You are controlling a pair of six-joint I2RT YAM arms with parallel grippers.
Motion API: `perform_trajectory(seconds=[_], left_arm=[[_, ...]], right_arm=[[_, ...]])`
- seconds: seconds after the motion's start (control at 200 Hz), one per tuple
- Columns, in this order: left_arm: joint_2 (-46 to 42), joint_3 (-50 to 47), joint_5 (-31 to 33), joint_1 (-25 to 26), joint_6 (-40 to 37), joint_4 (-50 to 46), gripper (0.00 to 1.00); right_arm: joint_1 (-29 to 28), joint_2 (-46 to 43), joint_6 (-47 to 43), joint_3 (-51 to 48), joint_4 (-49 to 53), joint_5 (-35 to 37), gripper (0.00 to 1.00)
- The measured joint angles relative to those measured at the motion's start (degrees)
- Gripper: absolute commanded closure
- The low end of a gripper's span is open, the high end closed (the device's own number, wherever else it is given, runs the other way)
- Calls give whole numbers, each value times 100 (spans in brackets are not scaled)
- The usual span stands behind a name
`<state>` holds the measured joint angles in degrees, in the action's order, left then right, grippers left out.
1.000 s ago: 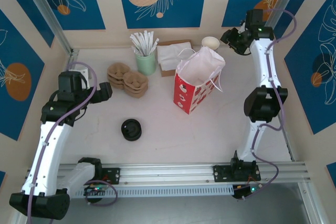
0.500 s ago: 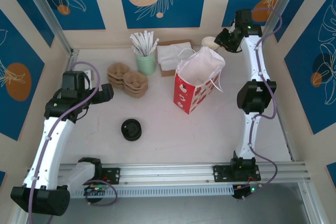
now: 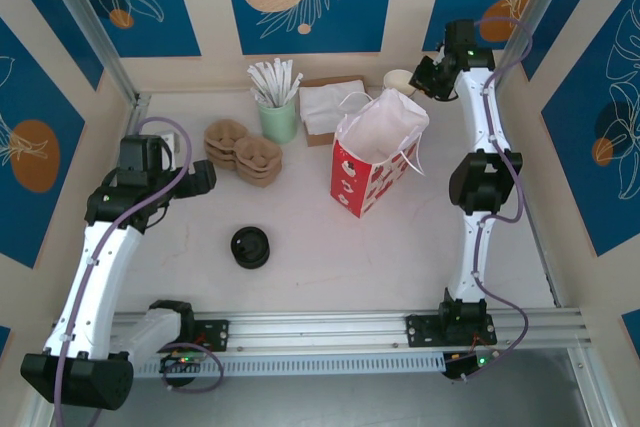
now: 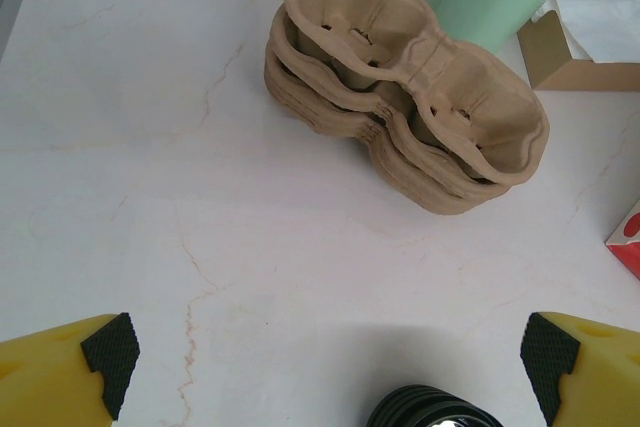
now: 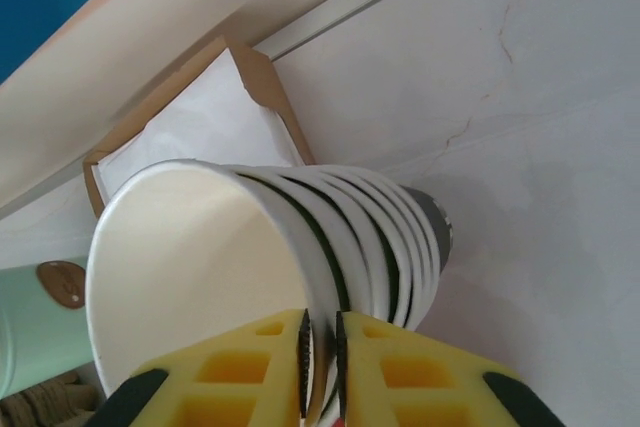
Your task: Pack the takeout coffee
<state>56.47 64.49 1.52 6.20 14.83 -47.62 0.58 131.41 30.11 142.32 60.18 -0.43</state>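
**Takeout coffee.** By my reading it is not yet made up as a lidded cup. Its cup is the top cup point(image 5: 190, 277) of a nested stack standing at the far right of the bench point(image 3: 330, 267), near the back wall and just behind the bag point(image 3: 378, 152). The cup is cream inside and dark outside.

**Right gripper** point(image 5: 321, 335). The jaws are closed to a thin slit on the rim of that top cup, with its wall between them.

**Left gripper** point(image 4: 328, 352). The jaws are wide apart and hold nothing. It hangs above bare bench between the carriers point(image 4: 410, 117) and the lids point(image 3: 250, 247).

**Hazards (judged).**
- Nested cups may cling, so several could rise together or the stack could tip.
- A pinch on so thin a wall may crease the rim or slip off.
- The bag stands close by, light, with its handles drooping, so a low swing of the arm could knock it over.

**Count.**
- Cups: one stack showing about six or seven rims; the exact number is uncertain.
- Lids: one black pile, ribbed at the side; the number is not readable.
- Bag: one, red with a white lining, standing with its mouth open.
- Carriers: one pile of two-hole pulp trays, at least three.
- Green tumbler point(image 3: 278, 119): one, holding white wrapped sticks, roughly a dozen.
- Napkin box point(image 3: 328, 107): one.
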Motion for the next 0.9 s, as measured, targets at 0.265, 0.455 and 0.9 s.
perform_trajectory(seconds=[0.265,0.455,0.9], left_arm=[[-13,2,7,0,-26,-7,1],[-13,2,46,4,-24,-59,1],[-13,17,63,4,-22,-146,1]], right_arm=[[-63,9,-50,472,203,192,100],[-63,-24,-81,778,247,195,100],[-63,-529,-83,872,380,192,100]])
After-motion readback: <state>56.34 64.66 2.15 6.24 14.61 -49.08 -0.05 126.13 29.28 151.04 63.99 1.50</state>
